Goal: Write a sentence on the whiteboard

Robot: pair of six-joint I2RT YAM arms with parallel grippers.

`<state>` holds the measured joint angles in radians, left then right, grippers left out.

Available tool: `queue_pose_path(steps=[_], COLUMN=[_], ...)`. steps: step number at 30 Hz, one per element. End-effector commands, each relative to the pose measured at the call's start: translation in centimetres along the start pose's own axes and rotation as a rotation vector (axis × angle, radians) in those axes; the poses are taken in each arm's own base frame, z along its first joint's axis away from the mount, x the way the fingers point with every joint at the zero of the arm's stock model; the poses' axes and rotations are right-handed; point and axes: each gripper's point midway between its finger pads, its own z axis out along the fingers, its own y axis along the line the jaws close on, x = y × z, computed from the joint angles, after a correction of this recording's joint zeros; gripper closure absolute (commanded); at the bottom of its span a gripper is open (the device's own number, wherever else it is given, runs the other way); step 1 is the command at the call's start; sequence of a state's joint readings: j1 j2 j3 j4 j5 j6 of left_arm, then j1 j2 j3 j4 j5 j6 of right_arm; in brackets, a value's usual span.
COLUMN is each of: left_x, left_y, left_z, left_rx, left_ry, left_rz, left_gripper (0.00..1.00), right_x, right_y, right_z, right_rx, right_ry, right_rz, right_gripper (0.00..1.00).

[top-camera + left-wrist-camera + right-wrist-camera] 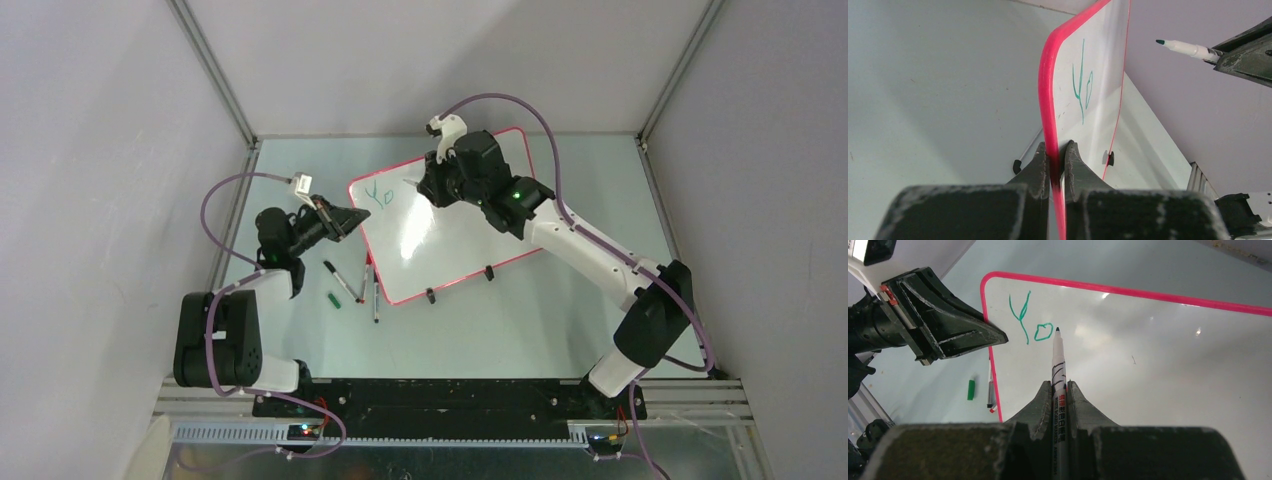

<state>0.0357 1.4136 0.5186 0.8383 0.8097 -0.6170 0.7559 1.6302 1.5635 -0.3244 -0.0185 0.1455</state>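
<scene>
The whiteboard (450, 250), on the tabletop (500, 330) with only "Yo" of the sentence (1029, 322) written, is pinched at its rim by the closed left tool (1055, 150), and if it is pushed loose by the marker (1056, 357) clamped in the right tool (1060, 387), letters could be spoiled.

The glossy white rectangular whiteboard with a thin red-pink rim (1148, 365) carries teal-green handwritten marker letters (1022, 317) near one corner: a tall "Y" and a small boxy "o", reading "Yo". The slim white marker pen with a dark tip (1057, 370) bears red printed characters and a line of fine black print along its barrel, both too small to read.
</scene>
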Motion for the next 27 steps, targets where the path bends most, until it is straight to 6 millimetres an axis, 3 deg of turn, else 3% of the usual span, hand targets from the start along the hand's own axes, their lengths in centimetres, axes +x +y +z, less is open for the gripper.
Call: queue_pose_path(steps=[1, 11, 27], left_x=[3.4, 3.4, 3.4], left_y=[4.6, 4.6, 4.7], left_z=[-0.5, -0.6, -0.5], left_rx=[-0.185, -0.190, -0.192], left_ry=[0.075, 0.072, 0.071], left_rz=[0.073, 0.072, 0.072], left_gripper=[1.00, 1.00, 1.00], right_x=[-2.4, -0.8, -0.4], right_y=[0.6, 0.8, 0.2], right_z=[0.0, 1.0, 2.7], right_rx=[-0.009, -0.014, 0.030], right_ry=[-0.082, 0.000, 0.046], right_rz=[0.007, -0.075, -0.104], right_gripper=[1.00, 1.00, 1.00])
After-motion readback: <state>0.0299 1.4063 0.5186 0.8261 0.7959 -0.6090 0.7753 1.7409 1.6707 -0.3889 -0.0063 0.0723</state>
